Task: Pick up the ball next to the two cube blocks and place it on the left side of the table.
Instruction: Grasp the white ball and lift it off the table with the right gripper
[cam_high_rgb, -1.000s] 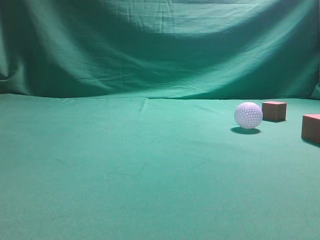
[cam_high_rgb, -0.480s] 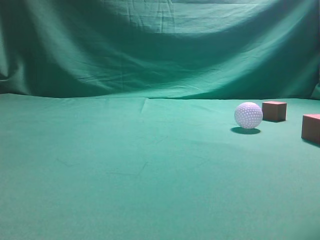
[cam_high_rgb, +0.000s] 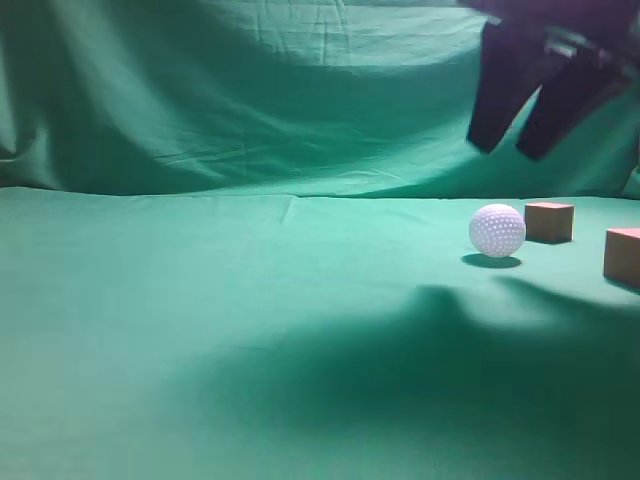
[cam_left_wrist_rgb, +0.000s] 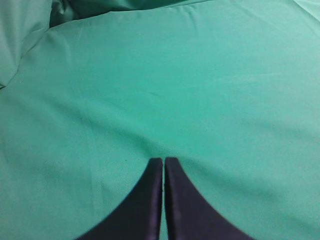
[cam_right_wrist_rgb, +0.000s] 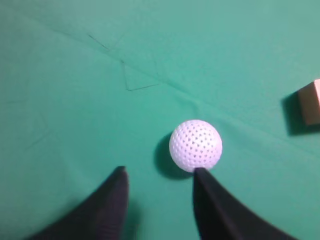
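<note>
A: Right gripper (cam_high_rgb: 508, 150) has entered, fingers spread, above the ball (cam_high_rgb: 497, 230).
B: Ball beside two cube blocks (cam_high_rgb: 549, 221), nothing between. Left gripper (cam_left_wrist_rgb: 163, 161) pinched closed over bare table (cam_high_rgb: 250, 300).

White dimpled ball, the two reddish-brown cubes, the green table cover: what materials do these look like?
White dimpled ball: looks like hard plastic, matte, regular dimples like a golf ball. Two reddish-brown cubes: possibly wood, plain flat matte faces; no grain resolvable, so painted plastic isn't excluded. Green table cover: woven cloth, matte, visible creases and folds.
</note>
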